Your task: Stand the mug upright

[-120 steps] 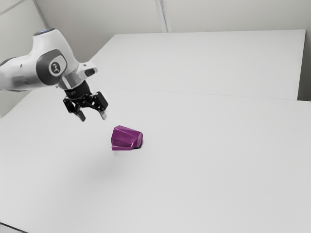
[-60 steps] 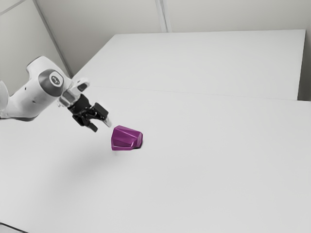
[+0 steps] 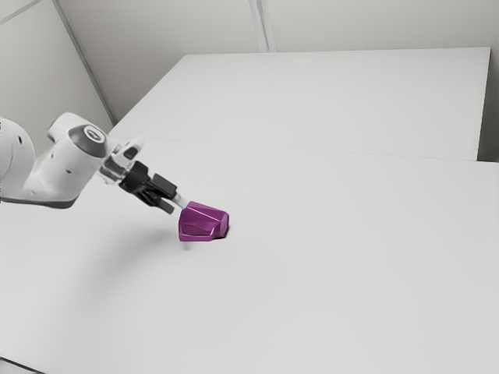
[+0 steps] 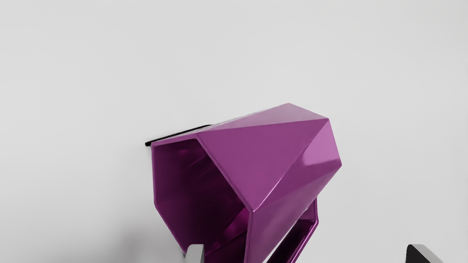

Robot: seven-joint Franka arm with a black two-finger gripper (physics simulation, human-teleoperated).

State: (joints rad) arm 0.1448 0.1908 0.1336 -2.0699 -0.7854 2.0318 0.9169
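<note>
The gripper (image 3: 178, 206) is at the near end of the purple faceted mug (image 3: 204, 222), which lies on its side on the table in the exterior view. In the wrist view the open gripper (image 4: 305, 252) has its fingers wide apart. One fingertip stands at the open mouth of the mug (image 4: 256, 164), the other well off to the handle side. The handle (image 4: 310, 223) comes off the mug's side between the two fingers. Part of the handle and of the rim is cut off by the picture's bottom edge.
The white table (image 3: 327, 265) spreads around the mug. Behind it is another pale flat surface (image 3: 335, 101) in the exterior view. The table's dark edge shows at the near corner on the exterior view's left.
My hand has come down and toward the exterior view's right, tilting on the way, from above and beside the mug to right next to it. The mug has stayed where it was.
</note>
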